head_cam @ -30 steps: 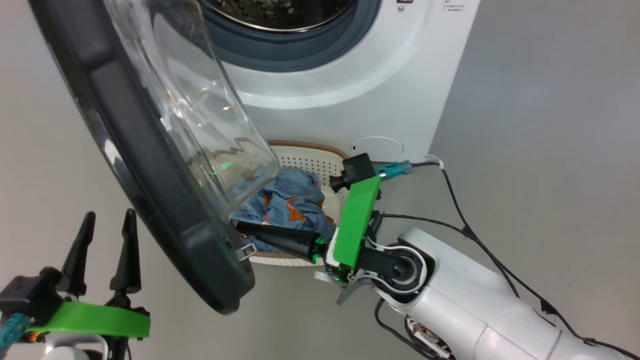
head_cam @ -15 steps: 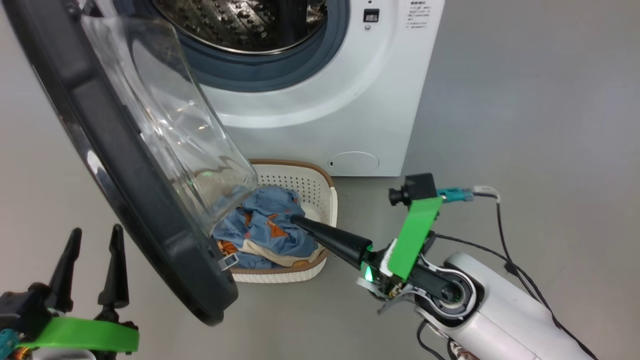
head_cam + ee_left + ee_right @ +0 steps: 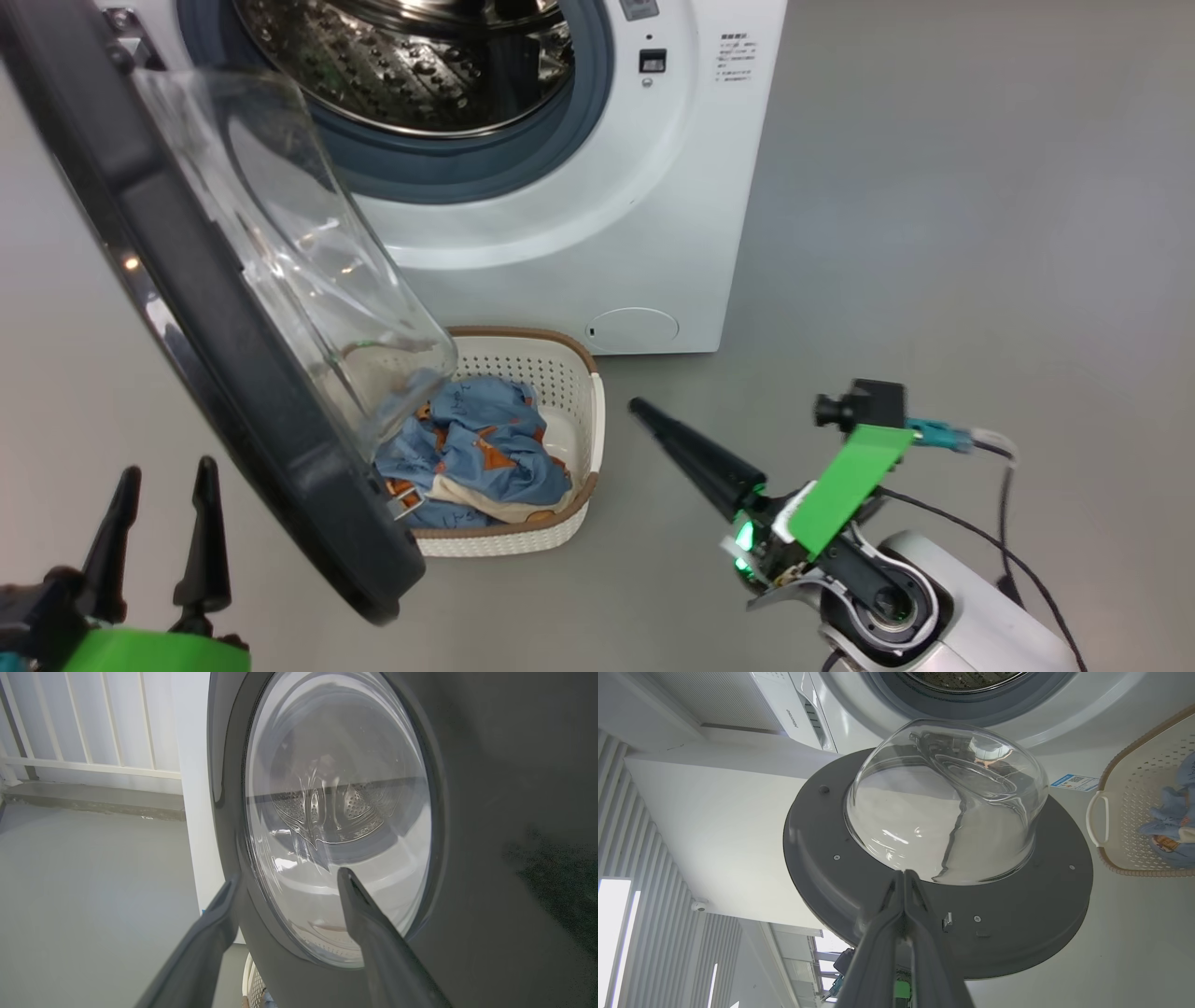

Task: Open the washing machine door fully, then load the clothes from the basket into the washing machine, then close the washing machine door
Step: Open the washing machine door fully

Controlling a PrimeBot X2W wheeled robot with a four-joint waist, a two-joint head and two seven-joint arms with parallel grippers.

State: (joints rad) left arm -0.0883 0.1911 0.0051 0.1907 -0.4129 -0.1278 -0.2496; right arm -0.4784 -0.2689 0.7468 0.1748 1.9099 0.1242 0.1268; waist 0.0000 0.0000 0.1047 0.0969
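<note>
Standing swung open, the washing machine door (image 3: pixel 187 317) overlapped the left part of the basket (image 3: pixel 586 439) in the head view. The clothes (image 3: pixel 485 448) lay in the basket, on the floor (image 3: pixel 934 233) before the washing machine (image 3: pixel 597 233). Right pincer (image 3: pixel 639 407) was pinched shut, empty, just right of the basket. Left pincer (image 3: pixel 166 467) was spread wide, empty, near the door's outer face.

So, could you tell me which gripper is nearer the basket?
Right. The shut right gripper points at the basket's right rim, just clear of it; the open left gripper sits near the outer face of the washing machine door.
</note>
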